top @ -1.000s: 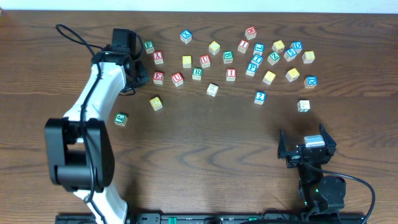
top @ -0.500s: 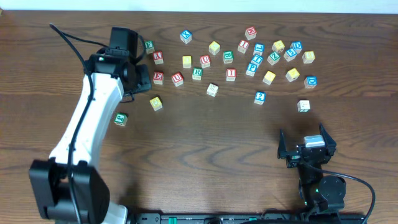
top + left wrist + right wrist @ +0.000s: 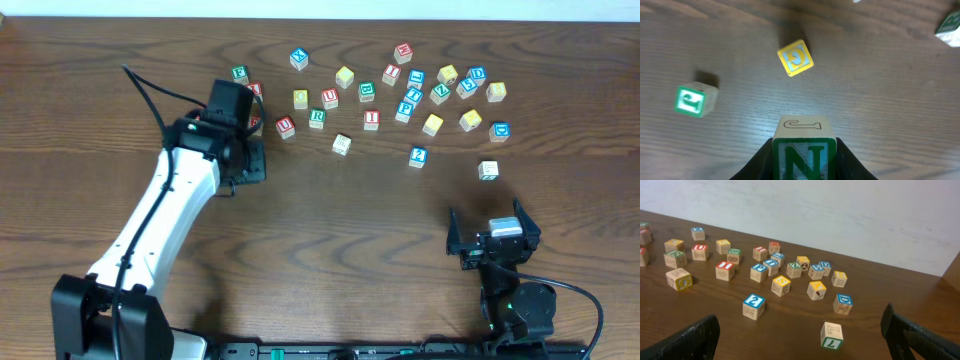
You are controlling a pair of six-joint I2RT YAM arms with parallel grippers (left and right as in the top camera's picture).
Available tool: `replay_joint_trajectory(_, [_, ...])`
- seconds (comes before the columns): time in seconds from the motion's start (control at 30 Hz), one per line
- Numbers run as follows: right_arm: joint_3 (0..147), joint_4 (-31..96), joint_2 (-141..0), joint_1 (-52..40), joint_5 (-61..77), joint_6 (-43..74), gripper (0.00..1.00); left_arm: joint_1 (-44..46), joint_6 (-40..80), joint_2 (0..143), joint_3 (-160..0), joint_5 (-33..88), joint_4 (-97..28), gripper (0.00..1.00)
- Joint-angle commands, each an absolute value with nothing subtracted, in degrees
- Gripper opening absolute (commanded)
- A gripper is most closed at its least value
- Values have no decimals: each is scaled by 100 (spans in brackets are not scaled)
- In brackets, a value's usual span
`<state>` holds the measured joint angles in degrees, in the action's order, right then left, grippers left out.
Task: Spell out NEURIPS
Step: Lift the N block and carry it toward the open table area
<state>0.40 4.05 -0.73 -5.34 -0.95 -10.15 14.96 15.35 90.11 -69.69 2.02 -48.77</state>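
- Two arms work over the brown wooden table (image 3: 330,250), seen from overhead. The left gripper (image 3: 246,156), at the end of its white arm, hangs over the left-centre of the table, just below and left of the row of blocks. What it carries is hidden beneath it from up here.
- Just to its right stand the red U block (image 3: 285,126) and the green R block (image 3: 317,116), with the red I block (image 3: 371,119) farther along. A loose cluster of other letter blocks (image 3: 440,90) fills the upper right.
- Low at the near right edge sits the right gripper (image 3: 492,240), well apart from every block, with its two prongs spread wide.
- From the left wrist, the dark fingers (image 3: 757,167) are clamped one on each side of the green N block (image 3: 804,157), the N facing the camera. The block is held clear of the wood.
- Beyond it lies a yellow block (image 3: 795,58) with a yellow letter on pale blue, turned askew. A green-faced block (image 3: 696,100) sits off to the left, apart from both.
- From the right wrist, the two fingers (image 3: 687,340) stand far apart at the bottom corners with nothing between them.
- Nearest to them are a blue 2 block (image 3: 754,306) and a pale block with a green side (image 3: 832,335). The rest are scattered farther back toward the white wall (image 3: 840,215).
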Motion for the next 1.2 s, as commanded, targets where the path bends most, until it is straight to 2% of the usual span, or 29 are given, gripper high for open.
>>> replay_joint_trajectory(0.0, [32,427,-45,-482,-91,-1055,99,1688,1686,8980,-6696,257,-4696,8])
replay_joint_trajectory(0.3, [32,429,-45,-482,-91,-1055,99,2078,1881,8980,-6075,255,-4051,8])
replay_joint_trajectory(1.17, [32,429,-45,-482,-91,-1055,99,2082,1916,9996,-5946,213,-3251,9])
